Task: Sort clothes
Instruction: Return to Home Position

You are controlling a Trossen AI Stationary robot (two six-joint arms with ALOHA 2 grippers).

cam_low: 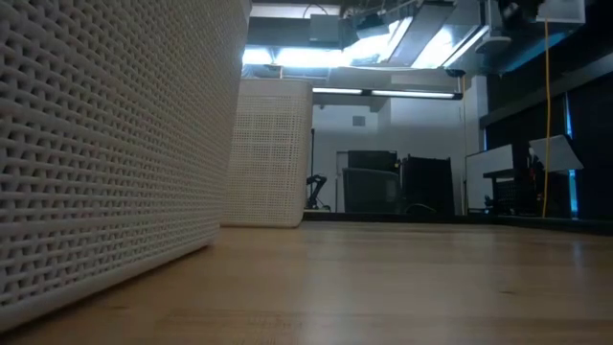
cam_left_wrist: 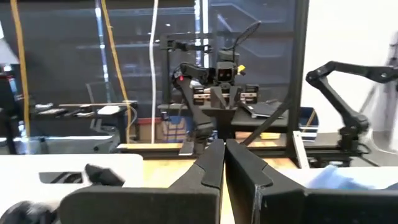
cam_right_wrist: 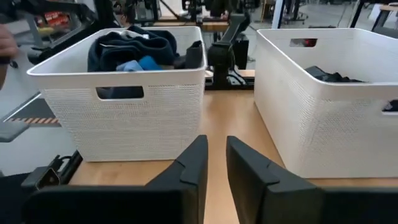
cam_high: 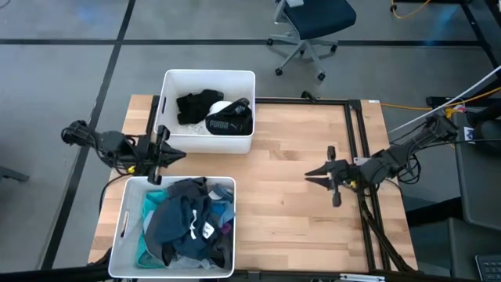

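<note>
A heap of clothes point(cam_high: 188, 223) in dark blue, teal and grey fills the near white bin point(cam_high: 121, 235). Black clothes point(cam_high: 200, 106), one with white PUMA lettering point(cam_high: 228, 121), lie in the far white bin point(cam_high: 171, 78). My left gripper point(cam_high: 180, 154) hangs shut between the two bins at the table's left side, holding nothing. My right gripper point(cam_high: 309, 174) hovers over bare wood at the table's right, pointing at the bins; its fingers point(cam_right_wrist: 193, 158) stand a narrow gap apart with nothing between them. The right wrist view shows both bins, the near bin point(cam_right_wrist: 118, 118) and the far bin point(cam_right_wrist: 323, 118).
Bare wooden tabletop point(cam_high: 297, 219) lies between the bins and my right gripper. A black frame rail point(cam_high: 356, 133) runs along the table's far and right sides. Cables point(cam_high: 438, 117) trail off at the right. An office chair point(cam_high: 313, 31) stands beyond the far edge.
</note>
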